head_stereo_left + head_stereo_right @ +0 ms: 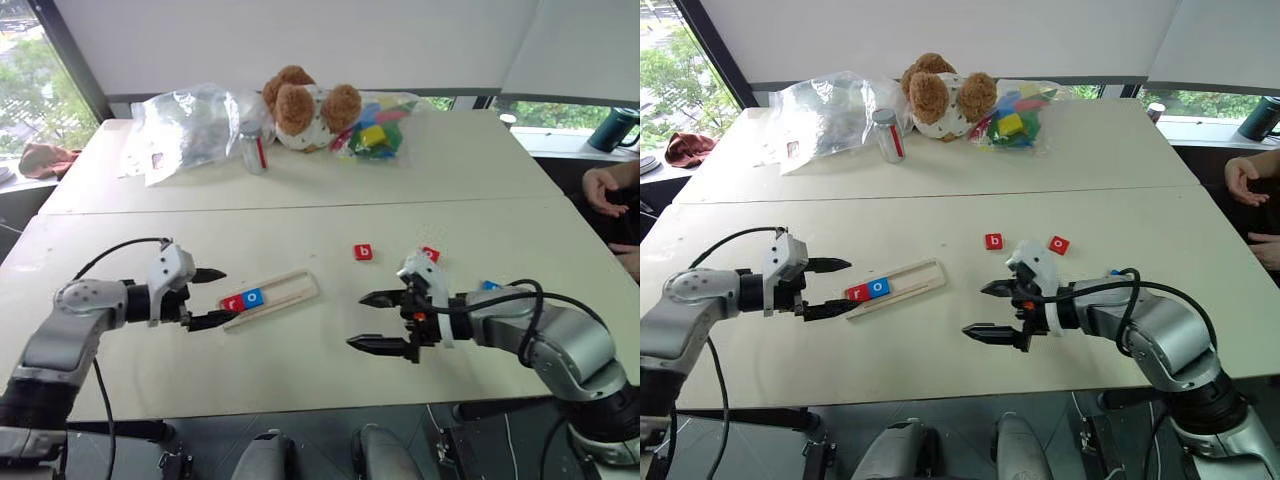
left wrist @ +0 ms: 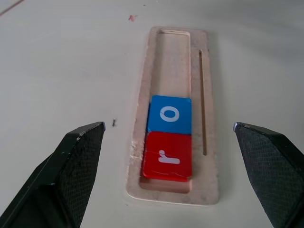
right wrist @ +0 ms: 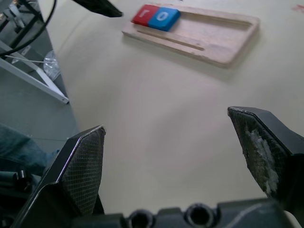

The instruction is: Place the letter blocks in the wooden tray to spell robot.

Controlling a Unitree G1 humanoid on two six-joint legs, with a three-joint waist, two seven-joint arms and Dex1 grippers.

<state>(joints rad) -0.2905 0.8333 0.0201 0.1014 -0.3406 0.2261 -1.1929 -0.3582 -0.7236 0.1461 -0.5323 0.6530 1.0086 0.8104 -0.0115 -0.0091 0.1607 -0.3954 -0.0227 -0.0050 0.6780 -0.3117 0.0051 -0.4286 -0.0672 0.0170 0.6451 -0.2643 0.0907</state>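
Both my left gripper [image 1: 209, 297] and right gripper [image 1: 378, 321] are wide open, empty; wooden tray [image 2: 209, 142] holds red r tile [image 2: 167, 156] and blue o tile [image 2: 169, 114]

A: What colours would you see on the pale-wood tray [image 2: 209, 142]?

B: You'd find a red tile with a white "r" [image 2: 167, 156] and, touching it, a blue tile with a white "o" [image 2: 169, 114].

A: And on the cream table [image 1: 890, 350]?

B: Two more red tiles, a white "b" [image 1: 994, 241] and a white "o" [image 1: 1059, 244]. Behind, a brown-and-white teddy bear [image 1: 305, 108] and bagged multicoloured blocks [image 1: 372, 130].
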